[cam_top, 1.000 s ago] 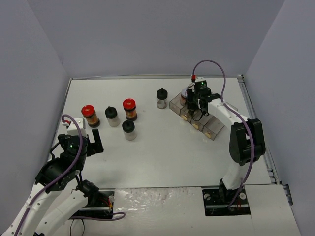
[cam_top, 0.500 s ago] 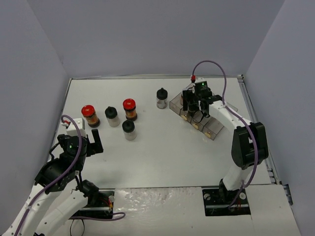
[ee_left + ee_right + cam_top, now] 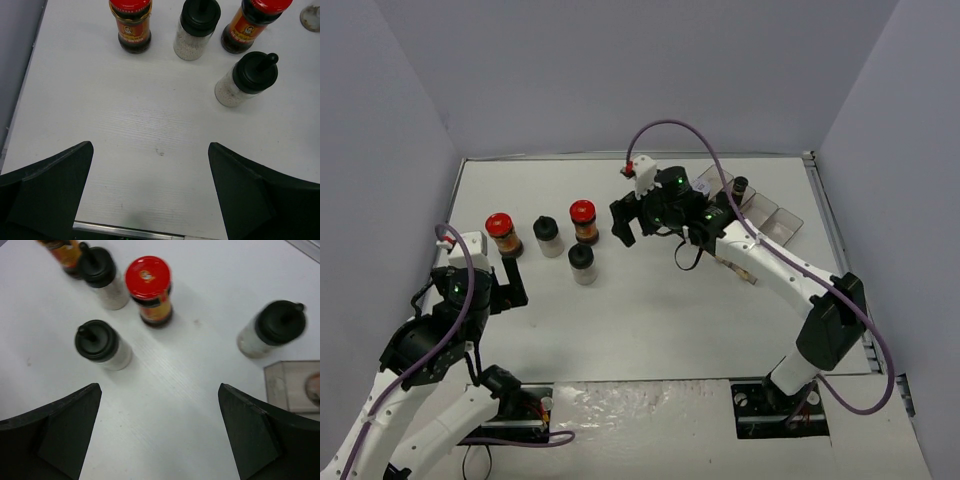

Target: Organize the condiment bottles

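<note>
The top view gives us the clear compartment tray [image 3: 782, 222], out behind the wrist of the right arm [image 3: 770, 255], with 1 dark jar [image 3: 740, 185] standing in it; which compartment we cannot tell. The right wrist view catches just 1 tray corner, yet it shows what that arm hides from above: a lone black-capped jar [image 3: 272, 327], blurred, ahead and right of the right gripper [image 3: 159, 390] and near that corner. Straight ahead of those fingers stands the inner red-capped jar [image 3: 150, 290]; the near black-capped jar [image 3: 102, 345] sits ahead-left and closer.

From the left gripper [image 3: 150, 150] we see 4 upright jars ahead, none touching: the outer red-capped jar [image 3: 130, 25] ahead-left, the white-grain jar [image 3: 196, 27] in the middle, the inner red-capped jar and near black-capped jar ahead-right. Red-capped jars hold dark brown contents; black-capped ones, pale grains.

The right arm reaches across the table [image 3: 670, 310], and the left arm [image 3: 420, 350] is folded low. Both grippers are spread wide, holding nothing.
</note>
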